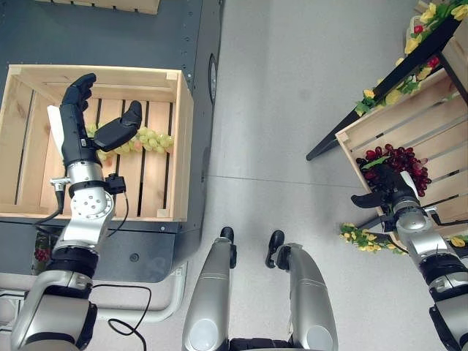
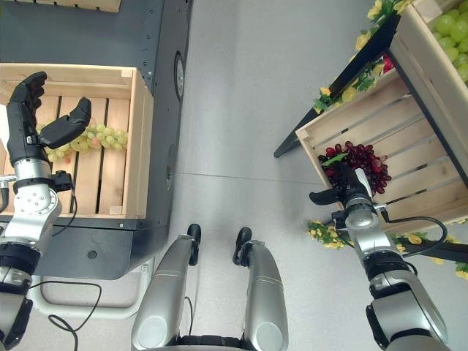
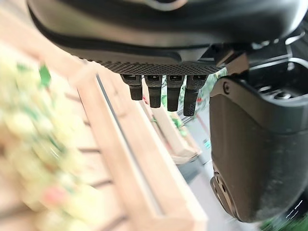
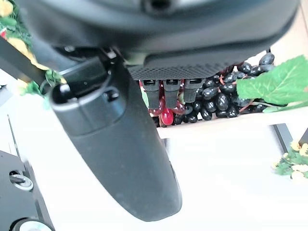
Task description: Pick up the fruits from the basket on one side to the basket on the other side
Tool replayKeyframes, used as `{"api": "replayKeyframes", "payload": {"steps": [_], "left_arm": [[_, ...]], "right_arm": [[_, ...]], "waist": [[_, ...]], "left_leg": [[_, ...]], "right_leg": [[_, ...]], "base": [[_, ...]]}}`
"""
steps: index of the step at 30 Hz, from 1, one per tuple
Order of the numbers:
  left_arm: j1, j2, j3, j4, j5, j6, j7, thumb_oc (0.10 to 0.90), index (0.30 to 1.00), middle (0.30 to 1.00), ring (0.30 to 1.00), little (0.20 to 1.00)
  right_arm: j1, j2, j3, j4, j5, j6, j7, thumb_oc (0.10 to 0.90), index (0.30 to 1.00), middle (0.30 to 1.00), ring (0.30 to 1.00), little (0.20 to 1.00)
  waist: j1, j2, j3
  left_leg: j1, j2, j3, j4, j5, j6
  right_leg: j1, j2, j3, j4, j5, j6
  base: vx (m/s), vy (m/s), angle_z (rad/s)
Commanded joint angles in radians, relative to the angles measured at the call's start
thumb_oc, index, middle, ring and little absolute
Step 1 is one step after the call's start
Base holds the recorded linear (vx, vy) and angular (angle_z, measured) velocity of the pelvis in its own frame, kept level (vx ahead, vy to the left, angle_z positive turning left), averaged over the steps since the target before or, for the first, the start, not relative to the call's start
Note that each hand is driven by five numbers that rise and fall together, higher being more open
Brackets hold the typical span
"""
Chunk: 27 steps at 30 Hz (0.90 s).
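The left hand [image 1: 82, 124] hovers over the left crate [image 1: 179, 146], fingers [image 3: 167, 91] straight and apart from the thumb, holding nothing. Green grapes [image 1: 146, 140] lie on the crate's slats just beneath it, toward the right wall. The right hand [image 2: 349, 191] reaches to the front edge of the tilted right crate [image 2: 322, 131], fingers extended against the dark red grapes [image 2: 358, 159] lying there; no grasp visible.

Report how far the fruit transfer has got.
Green grapes already lie in the left crate, beneath the open left hand. The right hand, open, sits at the dark red grapes in the right crate, not yet gripping. Those remain to move.
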Motion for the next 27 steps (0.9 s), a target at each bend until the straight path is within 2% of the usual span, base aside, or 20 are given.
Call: {"api": "replayKeyframes", "payload": {"steps": [1, 3, 7, 9, 13, 16, 20, 27], "left_arm": [[-0.141, 0.08, -0.028, 0.024, 0.151, 0.049, 0.126, 0.8, 0.9, 0.9, 0.9, 0.9], [-0.176, 0.107, -0.079, 0.08, 0.267, 0.118, 0.147, 0.8, 0.9, 0.9, 0.9, 0.9], [-0.236, 0.151, -0.178, 0.141, 0.411, 0.227, 0.18, 0.8, 0.9, 0.9, 0.9, 0.9], [-0.253, 0.163, -0.203, 0.155, 0.438, 0.234, 0.19, 0.8, 0.9, 0.9, 0.9, 0.9], [-0.322, 0.19, -0.306, 0.173, 0.598, 0.276, 0.22, 0.8, 0.9, 0.9, 0.9, 0.9], [-0.368, 0.202, -0.384, 0.202, 0.688, 0.266, 0.214, 0.8, 0.9, 0.9, 0.9, 0.9], [-0.407, 0.209, -0.457, 0.228, 0.718, 0.27, 0.19, 0.8, 0.9, 0.9, 0.9, 0.9], [-0.417, 0.227, -0.508, 0.247, 0.767, 0.301, 0.133, 0.8, 0.9, 0.9, 0.9, 0.9]], "right_arm": [[-0.071, -0.144, -0.008, 0.003, -0.033, -0.09, 0.001, 0.8, 0.9, 0.9, 0.9, 0.9], [-0.081, -0.149, 0.003, 0.002, -0.031, -0.115, 0.013, 0.8, 0.9, 0.9, 0.9, 0.9], [-0.107, -0.16, 0.039, -0.031, -0.042, -0.147, 0.031, 0.8, 0.9, 0.9, 0.9, 0.9], [-0.113, -0.164, 0.047, -0.039, -0.052, -0.157, 0.035, 0.8, 0.9, 0.9, 0.9, 0.9], [-0.134, -0.181, 0.087, -0.081, -0.083, -0.196, 0.043, 0.8, 0.9, 0.9, 0.9, 0.9], [-0.156, -0.192, 0.105, -0.092, -0.061, -0.228, 0.053, 0.8, 0.9, 0.9, 0.9, 0.9], [-0.175, -0.197, 0.121, -0.096, -0.053, -0.252, 0.073, 0.8, 0.9, 0.9, 0.9, 0.9], [-0.153, -0.207, 0.112, -0.125, -0.043, -0.251, 0.081, 0.8, 0.9, 0.9, 0.9, 0.9]], "waist": [[-0.016, 0.057, -0.015], [-0.021, 0.059, -0.015], [-0.03, 0.066, -0.015], [-0.033, 0.068, -0.015], [-0.04, 0.073, -0.015], [-0.043, 0.076, -0.015], [-0.05, 0.083, -0.015], [-0.057, 0.087, -0.015]], "left_leg": [[0.041, -0.019, 0.052, -0.056, 0.001, 0.001], [0.034, -0.017, 0.058, -0.058, 0.002, 0.0], [0.005, -0.014, 0.067, -0.053, 0.005, 0.0], [-0.01, -0.013, 0.07, -0.047, 0.007, 0.0], [-0.034, -0.013, 0.076, -0.044, 0.006, 0.002], [-0.043, -0.012, 0.086, -0.048, 0.004, 0.005], [-0.043, -0.011, 0.096, -0.059, 0.003, 0.005], [-0.043, -0.009, 0.103, -0.064, 0.003, 0.004]], "right_leg": [[0.066, 0.014, -0.048, 0.021, -0.022, -0.036], [0.057, 0.014, -0.046, 0.017, -0.02, -0.033], [0.026, 0.015, -0.041, 0.016, -0.013, -0.032], [0.01, 0.014, -0.039, 0.02, -0.011, -0.032], [-0.018, 0.01, -0.036, 0.022, -0.006, -0.028], [-0.033, 0.007, -0.038, 0.022, -0.003, -0.026], [-0.041, 0.007, -0.037, 0.018, -0.002, -0.022], [-0.047, 0.005, -0.036, 0.018, -0.001, -0.019]], "base": [[-0.02, 0.093, 0.01], [-0.01, 0.089, -0.01], [-0.02, 0.103, -0.01], [-0.02, 0.077, -0.03], [-0.02, 0.064, 0.0], [-0.01, 0.052, 0.07], [-0.01, 0.051, 0.02], [0.0, 0.013, 0.01]]}}
